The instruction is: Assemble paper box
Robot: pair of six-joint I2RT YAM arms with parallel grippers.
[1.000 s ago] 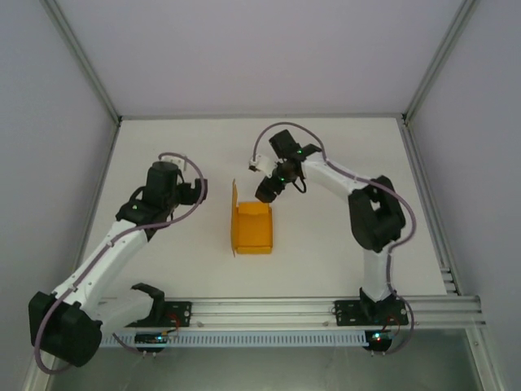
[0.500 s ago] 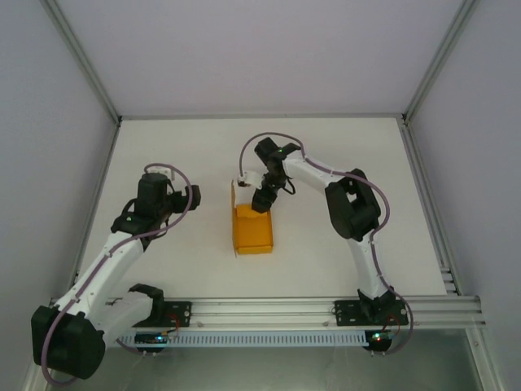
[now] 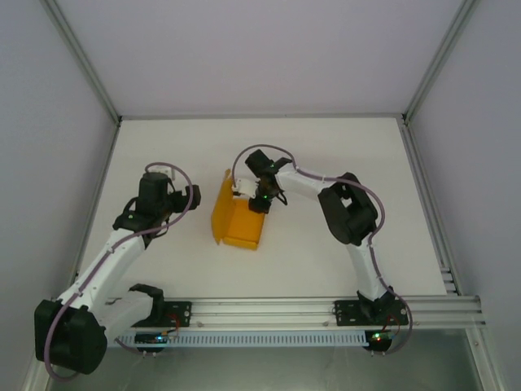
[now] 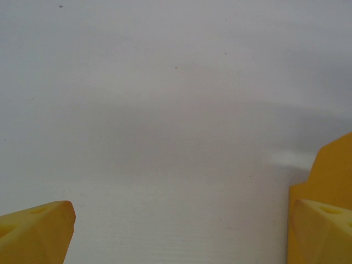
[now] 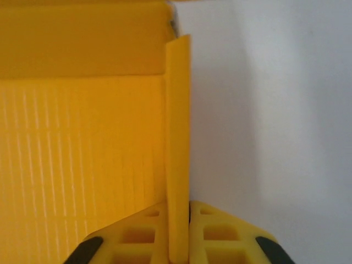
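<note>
1 box (image 3: 238,220): right claw (image 5: 179,231) pinching its wall, left claw (image 4: 179,220) wide, empty. I fear thin card buckling if dragged.

On my right wrist camera the paper box (image 5: 82,137) runs off the left and top edges, and my right gripper (image 5: 179,234) is cut by the bottom edge. The fingers (image 4: 33,234) of my left gripper (image 4: 181,225) are cropped at the bottom corners.
</note>
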